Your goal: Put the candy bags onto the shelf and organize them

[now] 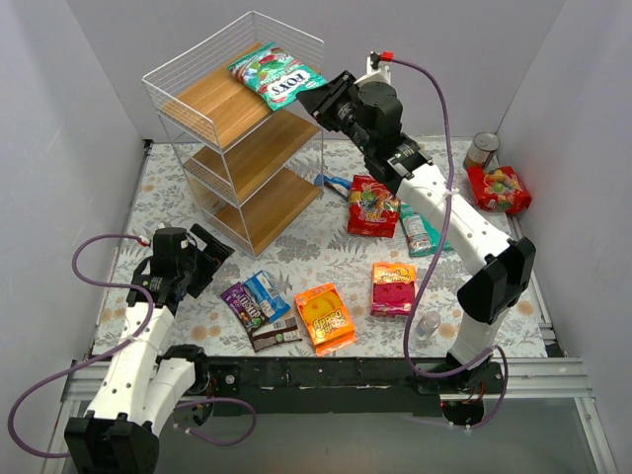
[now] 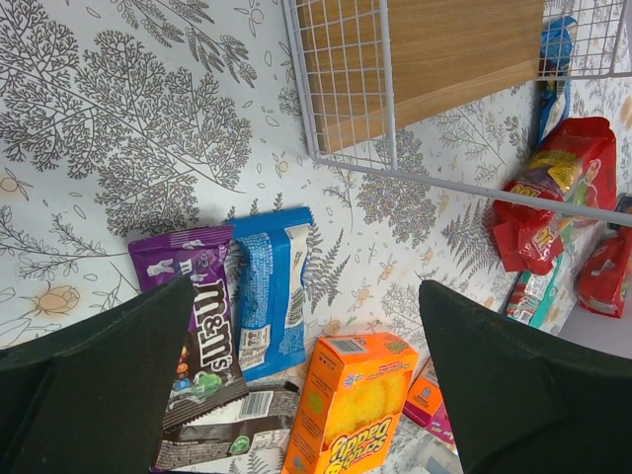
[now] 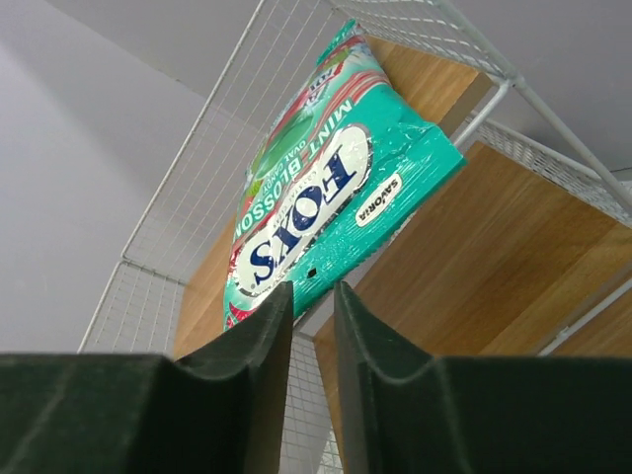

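Observation:
A teal-green Fox's candy bag lies on the top board of the white wire shelf, sticking out over its right edge. My right gripper is just off that edge; in the right wrist view its jaws stand a narrow gap apart with nothing between them, just below the bag. My left gripper is wide open and empty to the left of the purple, blue and brown packs and the orange bag.
On the table lie a pink-orange bag, a red bag, a teal bag and another red bag. A silver tin can stands at the back right, and a small clear cup near the right arm's base.

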Controlling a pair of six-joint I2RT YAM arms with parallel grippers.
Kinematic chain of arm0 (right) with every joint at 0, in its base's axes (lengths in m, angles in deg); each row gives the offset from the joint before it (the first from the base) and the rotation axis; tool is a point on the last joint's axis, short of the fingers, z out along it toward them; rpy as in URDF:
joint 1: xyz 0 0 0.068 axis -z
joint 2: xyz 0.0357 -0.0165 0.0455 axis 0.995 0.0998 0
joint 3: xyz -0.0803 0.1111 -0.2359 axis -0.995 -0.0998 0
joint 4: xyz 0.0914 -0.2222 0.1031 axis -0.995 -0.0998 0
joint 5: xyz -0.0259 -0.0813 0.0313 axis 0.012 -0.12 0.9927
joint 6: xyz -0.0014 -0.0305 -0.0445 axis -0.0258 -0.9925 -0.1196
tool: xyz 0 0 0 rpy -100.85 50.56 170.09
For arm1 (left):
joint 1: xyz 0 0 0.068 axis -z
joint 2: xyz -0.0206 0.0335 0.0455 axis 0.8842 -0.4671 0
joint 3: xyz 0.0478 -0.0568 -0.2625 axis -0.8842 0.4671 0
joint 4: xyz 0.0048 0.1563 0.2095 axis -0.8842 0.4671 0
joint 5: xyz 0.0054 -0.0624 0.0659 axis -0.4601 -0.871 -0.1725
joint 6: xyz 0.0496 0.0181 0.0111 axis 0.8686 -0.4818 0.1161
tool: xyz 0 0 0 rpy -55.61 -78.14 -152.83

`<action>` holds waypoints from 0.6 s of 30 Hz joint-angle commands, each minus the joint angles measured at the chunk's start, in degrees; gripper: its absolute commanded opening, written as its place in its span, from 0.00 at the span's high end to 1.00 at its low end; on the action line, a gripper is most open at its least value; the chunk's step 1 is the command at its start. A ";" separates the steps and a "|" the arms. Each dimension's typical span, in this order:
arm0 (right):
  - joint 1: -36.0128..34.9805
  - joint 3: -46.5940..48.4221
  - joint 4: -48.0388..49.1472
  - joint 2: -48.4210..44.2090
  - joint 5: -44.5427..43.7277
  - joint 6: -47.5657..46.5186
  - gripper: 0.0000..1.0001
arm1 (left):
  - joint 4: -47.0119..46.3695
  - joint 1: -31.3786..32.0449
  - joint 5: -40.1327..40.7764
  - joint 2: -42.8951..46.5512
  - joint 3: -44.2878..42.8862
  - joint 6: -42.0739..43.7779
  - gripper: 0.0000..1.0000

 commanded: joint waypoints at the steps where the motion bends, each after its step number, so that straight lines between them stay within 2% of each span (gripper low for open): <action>1: 0.68 0.85 0.06 0.06 1.43 1.43 0.75 | -0.94 0.19 -0.22 -0.03 -1.25 -0.03 0.02; 2: 0.95 2.33 0.06 0.68 1.78 1.52 0.84 | -0.85 0.19 -0.22 0.06 -1.25 -0.03 0.02; 5: 1.83 5.67 -1.60 3.49 2.57 1.96 0.89 | -0.50 0.19 -0.22 0.32 -1.25 -0.12 0.02; 7: 2.70 8.84 -2.49 5.15 2.57 2.40 0.97 | -0.32 0.19 -0.22 0.58 -1.16 -0.03 0.02; 14: 4.46 10.43 -0.65 6.48 4.51 3.28 0.99 | 0.64 0.19 0.22 1.38 -0.99 -0.12 0.02; 16: 4.38 9.04 -0.65 5.96 5.82 3.28 0.87 | 0.64 0.19 0.40 1.55 -0.90 -0.03 0.02; 17: 4.38 8.16 -0.56 5.43 6.26 3.28 0.74 | 0.73 0.19 0.40 1.55 -0.99 -0.03 0.02; 18: 4.38 7.10 1.35 4.73 6.53 3.20 0.65 | 0.73 0.10 0.48 1.38 -0.99 -0.11 0.02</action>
